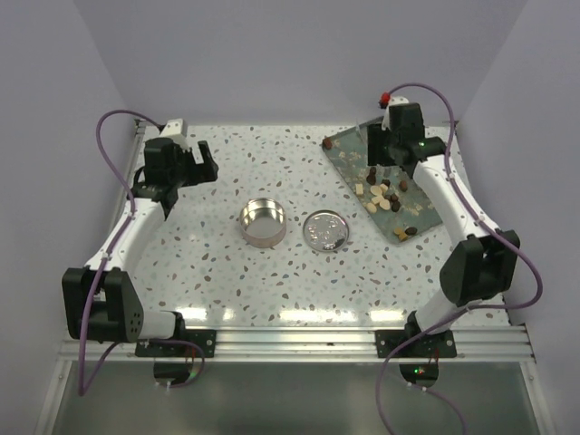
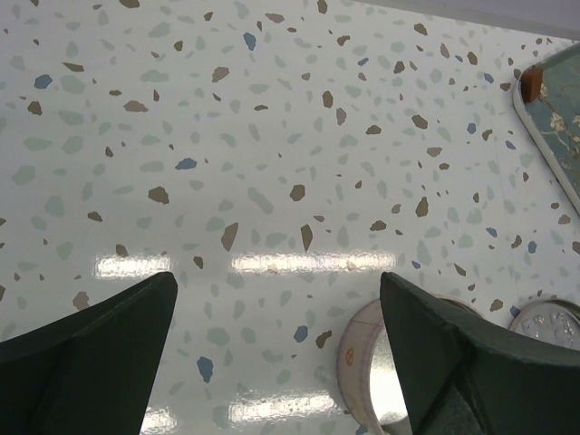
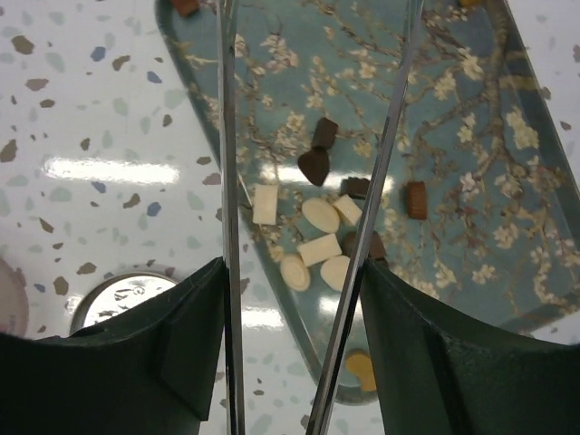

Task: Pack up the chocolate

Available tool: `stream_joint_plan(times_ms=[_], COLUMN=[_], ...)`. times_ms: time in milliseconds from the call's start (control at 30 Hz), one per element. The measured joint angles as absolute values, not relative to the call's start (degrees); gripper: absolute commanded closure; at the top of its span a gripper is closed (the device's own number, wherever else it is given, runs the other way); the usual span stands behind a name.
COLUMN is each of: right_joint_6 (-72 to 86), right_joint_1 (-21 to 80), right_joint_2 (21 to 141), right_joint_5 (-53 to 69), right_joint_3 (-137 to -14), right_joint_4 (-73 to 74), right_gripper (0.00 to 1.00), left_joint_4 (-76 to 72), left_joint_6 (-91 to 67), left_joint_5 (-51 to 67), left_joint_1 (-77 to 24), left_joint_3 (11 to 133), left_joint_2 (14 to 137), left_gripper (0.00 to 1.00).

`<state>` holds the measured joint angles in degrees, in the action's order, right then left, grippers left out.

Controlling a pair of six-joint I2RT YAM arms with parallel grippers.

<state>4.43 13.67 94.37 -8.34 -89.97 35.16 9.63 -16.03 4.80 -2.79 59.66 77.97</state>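
Observation:
The chocolate [image 1: 385, 195], a scatter of dark brown and cream lumps, lies on a teal floral tray [image 1: 349, 149] at the right. My right gripper [image 1: 385, 154] hovers over the tray, shut on metal tongs [image 3: 227, 181]. The two tong blades stand apart above the lumps. In the right wrist view, cream pieces [image 3: 319, 216] and a dark heart-shaped piece [image 3: 314, 166] lie between the blades, and nothing is pinched. The round metal tin [image 1: 263, 222] stands mid-table with nothing in it. My left gripper [image 1: 195, 163] hangs wide open over bare tabletop at the far left, holding nothing.
The tin's lid [image 1: 326, 229] lies flat just right of the tin, close to the tray's near-left edge. The left wrist view shows the tin [image 2: 358, 362] by the right finger, the lid [image 2: 548, 322] and the tray's corner [image 2: 553, 109]. White walls enclose the table.

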Motion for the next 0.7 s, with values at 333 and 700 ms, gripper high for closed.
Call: stream_joint_plan(times_ms=[333, 700], right_joint_6=[4.5, 5.8], right_joint_1=[11.8, 9.8], right_joint_2=[88.8, 88.8], right_joint_5=[-9.5, -9.7], right_joint_3=[-80.6, -78.5], right_joint_4=[37.5, 41.6], right_gripper=[0.41, 0.41], left_joint_4=[9.6, 9.6], left_joint_6=[-16.6, -17.1], left_joint_5=[4.8, 5.0], left_joint_1=[-4.3, -4.8], left_joint_3=[59.7, 59.7], left_joint_2=[78.0, 78.0], left_gripper=[0.0, 0.0])
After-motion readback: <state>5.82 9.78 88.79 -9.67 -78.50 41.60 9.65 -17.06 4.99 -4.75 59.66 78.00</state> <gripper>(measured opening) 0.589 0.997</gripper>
